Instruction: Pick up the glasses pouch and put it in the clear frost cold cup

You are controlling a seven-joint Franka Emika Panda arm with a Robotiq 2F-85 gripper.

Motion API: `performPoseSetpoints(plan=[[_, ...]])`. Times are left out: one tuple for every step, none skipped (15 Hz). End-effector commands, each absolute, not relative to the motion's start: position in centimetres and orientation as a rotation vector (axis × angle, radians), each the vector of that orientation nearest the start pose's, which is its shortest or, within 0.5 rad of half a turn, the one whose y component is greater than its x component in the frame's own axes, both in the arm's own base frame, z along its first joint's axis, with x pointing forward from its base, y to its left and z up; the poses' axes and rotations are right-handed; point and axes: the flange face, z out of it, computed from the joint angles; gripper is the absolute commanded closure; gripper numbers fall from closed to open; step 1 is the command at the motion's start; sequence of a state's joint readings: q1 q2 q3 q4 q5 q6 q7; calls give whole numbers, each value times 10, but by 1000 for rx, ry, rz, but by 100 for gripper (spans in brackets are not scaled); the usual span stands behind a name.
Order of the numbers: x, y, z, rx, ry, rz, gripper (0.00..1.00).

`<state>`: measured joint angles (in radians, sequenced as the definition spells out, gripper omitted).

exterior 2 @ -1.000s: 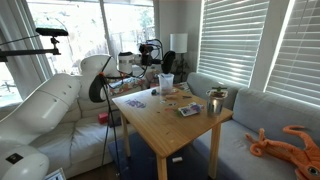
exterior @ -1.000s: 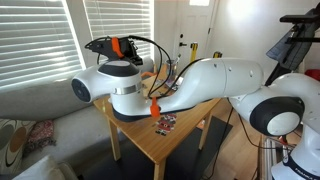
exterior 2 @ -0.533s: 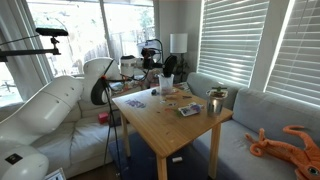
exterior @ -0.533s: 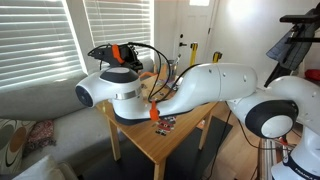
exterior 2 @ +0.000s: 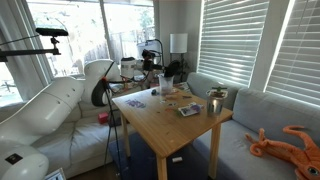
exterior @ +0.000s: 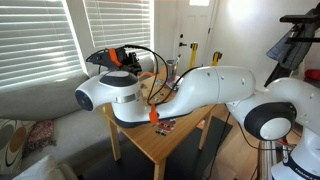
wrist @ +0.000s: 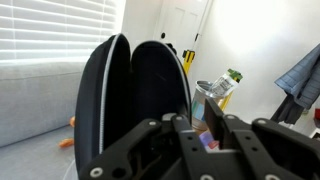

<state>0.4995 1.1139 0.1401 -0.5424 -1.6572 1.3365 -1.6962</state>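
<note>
Release step in hand: glasses pouch (wrist: 130, 95) on edge in opening gripper (wrist: 200, 128) jaws, seemingly at rim of clear frost cold cup (exterior 2: 165, 84); next: finish release.

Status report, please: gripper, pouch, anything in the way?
Gripper opening on glasses pouch. Pouch held in air, off the table, not yet in cup. Cup in view on table; obstacles cannot tell.
</note>
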Motion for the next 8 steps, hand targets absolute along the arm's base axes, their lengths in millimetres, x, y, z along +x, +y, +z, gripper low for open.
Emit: performPoseSetpoints(plan=[[715,311,484,807,1468,-1066,42],[710,317,498,807,1442,-1036,35],[706,323,515,798,1413,-994,27],[702,332,528,773,1390,-954,21],[700,345,542,722,1367,-887,13],[697,355,555,686,1362,-833,7],[697,363,562,652,1356,-770,2],[700,351,546,697,1376,-847,18]])
